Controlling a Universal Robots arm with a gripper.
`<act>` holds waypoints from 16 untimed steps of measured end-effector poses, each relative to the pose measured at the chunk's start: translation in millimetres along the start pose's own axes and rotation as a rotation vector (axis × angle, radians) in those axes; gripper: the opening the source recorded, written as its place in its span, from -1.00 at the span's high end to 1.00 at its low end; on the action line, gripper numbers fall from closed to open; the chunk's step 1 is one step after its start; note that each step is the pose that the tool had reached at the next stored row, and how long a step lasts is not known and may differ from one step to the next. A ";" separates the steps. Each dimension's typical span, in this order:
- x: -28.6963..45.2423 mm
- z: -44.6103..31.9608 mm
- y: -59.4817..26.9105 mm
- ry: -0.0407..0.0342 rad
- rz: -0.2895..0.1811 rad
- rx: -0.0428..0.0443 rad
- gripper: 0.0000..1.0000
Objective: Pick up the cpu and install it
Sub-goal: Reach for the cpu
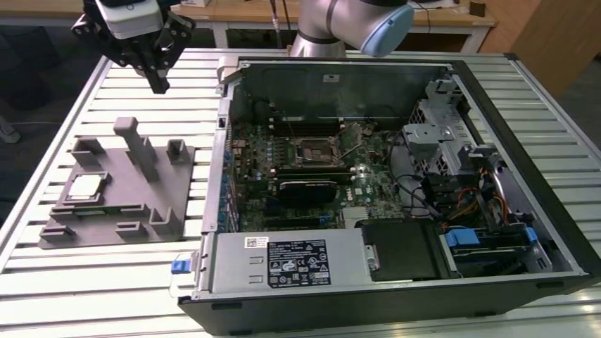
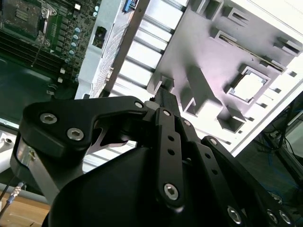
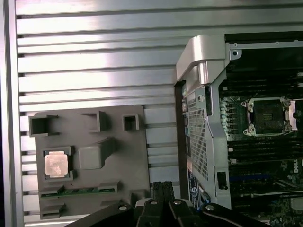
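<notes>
One cpu [image 1: 84,186] on the bench, sitting flat in its square pocket on the grey tray [image 1: 127,211], shiny side up. It's on the side of the tray toward the exterior view's left, with the upright posts [image 1: 141,151] standing a bit further in. Nothing is touching it.

The tray lies on the slatted metal table [image 1: 94,282], just beside the open case [image 1: 564,239], which takes up most of the exterior view's right. Inside the case, the socket [image 1: 314,149] sits around the middle of the motherboard [image 1: 253,162], well apart from the cpu, with the case wall in between.

The gripper [image 1: 160,86] hangs in the air past the tray's far edge, pointing down and well clear of the cpu. Its fingers [image 3: 158,189] are pinched together with nothing between them (both wrist views agree: black fingers pressed side by side). The arm [image 1: 348,21] comes in from behind the case.

In the first wrist view the cpu [image 3: 57,165] shows its silver top and pale rim inside the pocket. The socket [image 3: 266,116] shows as a silver square frame with a dark centre on the board. In the second wrist view the cpu [image 2: 248,86] is a bright square on the tray [image 2: 208,52], beyond the gripper [image 2: 163,94].
</notes>
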State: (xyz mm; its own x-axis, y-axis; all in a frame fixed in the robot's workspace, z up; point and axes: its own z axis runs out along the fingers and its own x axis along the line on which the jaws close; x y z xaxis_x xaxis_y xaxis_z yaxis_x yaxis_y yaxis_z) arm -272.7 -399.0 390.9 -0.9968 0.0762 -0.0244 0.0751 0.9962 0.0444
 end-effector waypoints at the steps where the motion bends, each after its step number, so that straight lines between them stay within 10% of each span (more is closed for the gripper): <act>1: 1.1 0.0 -0.1 -0.0001 0.000 0.0000 0.79; 16: 25.4 0.2 -1.9 0.0000 0.000 0.0000 0.79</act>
State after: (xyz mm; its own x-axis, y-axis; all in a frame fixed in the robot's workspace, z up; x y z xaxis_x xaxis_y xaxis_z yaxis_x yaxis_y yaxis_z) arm -298.1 -398.9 390.0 -0.9968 0.0763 -0.0245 0.0751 0.9962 0.0443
